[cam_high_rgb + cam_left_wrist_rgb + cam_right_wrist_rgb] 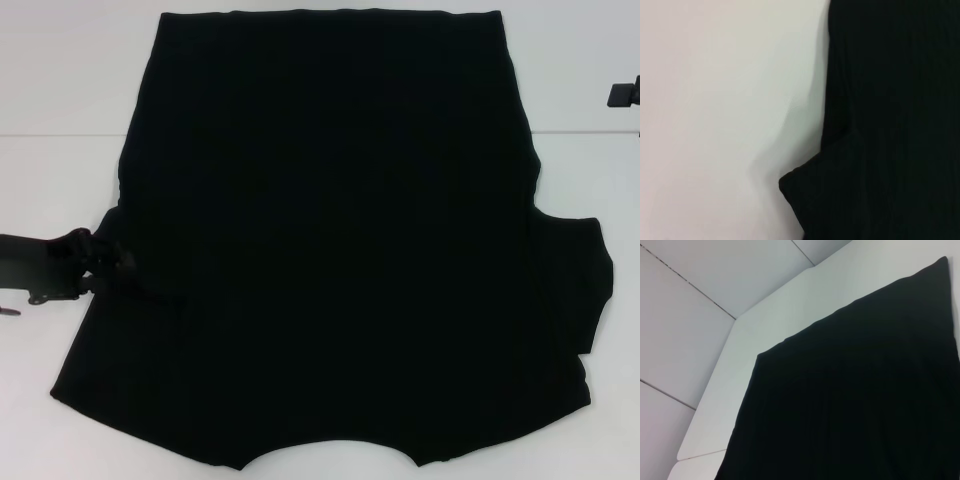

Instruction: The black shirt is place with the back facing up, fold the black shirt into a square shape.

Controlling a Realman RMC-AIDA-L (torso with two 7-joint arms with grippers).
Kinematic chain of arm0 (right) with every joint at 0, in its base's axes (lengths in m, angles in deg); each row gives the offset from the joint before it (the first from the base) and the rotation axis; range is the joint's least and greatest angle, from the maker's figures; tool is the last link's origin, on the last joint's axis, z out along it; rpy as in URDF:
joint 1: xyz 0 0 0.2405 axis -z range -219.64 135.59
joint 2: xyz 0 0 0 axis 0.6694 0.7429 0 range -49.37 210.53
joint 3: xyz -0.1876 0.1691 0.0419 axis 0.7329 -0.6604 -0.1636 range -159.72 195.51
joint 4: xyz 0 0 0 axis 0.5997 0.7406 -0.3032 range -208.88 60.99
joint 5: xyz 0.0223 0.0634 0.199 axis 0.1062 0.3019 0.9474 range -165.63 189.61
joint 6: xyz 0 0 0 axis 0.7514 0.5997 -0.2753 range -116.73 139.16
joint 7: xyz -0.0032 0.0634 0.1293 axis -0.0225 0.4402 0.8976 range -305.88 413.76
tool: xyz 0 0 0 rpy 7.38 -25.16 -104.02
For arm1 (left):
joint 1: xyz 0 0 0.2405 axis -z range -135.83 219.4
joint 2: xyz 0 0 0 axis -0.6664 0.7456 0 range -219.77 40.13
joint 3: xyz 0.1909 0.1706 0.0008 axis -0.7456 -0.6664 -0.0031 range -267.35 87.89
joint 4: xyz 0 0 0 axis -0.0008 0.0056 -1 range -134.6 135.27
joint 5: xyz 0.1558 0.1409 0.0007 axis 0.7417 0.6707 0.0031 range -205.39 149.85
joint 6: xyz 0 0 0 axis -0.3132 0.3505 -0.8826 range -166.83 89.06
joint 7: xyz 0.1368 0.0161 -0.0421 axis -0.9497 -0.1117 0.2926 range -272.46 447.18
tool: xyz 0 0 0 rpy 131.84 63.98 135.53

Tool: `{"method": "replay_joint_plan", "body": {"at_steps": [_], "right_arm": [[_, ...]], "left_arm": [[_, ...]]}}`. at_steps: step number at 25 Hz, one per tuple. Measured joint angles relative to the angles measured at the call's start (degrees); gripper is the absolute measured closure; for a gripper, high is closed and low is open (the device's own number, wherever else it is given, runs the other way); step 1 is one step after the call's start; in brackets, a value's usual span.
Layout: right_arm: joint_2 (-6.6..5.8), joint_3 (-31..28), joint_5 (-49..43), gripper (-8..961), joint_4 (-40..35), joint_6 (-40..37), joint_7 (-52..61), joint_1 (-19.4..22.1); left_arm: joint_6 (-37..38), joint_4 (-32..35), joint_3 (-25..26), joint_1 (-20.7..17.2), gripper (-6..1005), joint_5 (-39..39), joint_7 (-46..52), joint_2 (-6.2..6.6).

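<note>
The black shirt (330,250) lies spread flat on the white table (60,80), plain side up, with the neck opening at the near edge and the hem at the far edge. One short sleeve (580,280) sticks out on the right; no sleeve sticks out on the left. My left gripper (115,268) is low at the shirt's left edge, its tip over the fabric. The left wrist view shows the shirt's edge (890,125) with a fabric corner beside bare table. My right gripper (625,93) is far out at the right edge, away from the shirt. The right wrist view shows the shirt (855,400).
The table's far edge and cut corner (740,320) show in the right wrist view, with grey floor tiles (685,300) beyond. Bare table lies to the left of the shirt (715,100) and at the far corners.
</note>
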Motion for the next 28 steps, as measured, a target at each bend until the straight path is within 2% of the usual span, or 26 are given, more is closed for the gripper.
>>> {"method": "replay_joint_plan", "body": {"at_steps": [18,25,28], "right_arm": [[0.0,-0.08,0.0,9,-0.01,0.03,-0.18,0.08],[0.0,-0.14,0.0,8,-0.01,0.07,-0.31,0.17],[0.0,-0.11,0.0,8,0.0,0.07,-0.31,0.21]], "left_arm": [[-0.52,-3.3,0.66,-0.31,492,-0.09,1.12,0.37],[-1.6,-4.49,0.7,-0.25,493,-2.88,0.98,0.47],[-1.74,-4.86,0.53,0.12,523,-2.91,1.02,0.55]]}}
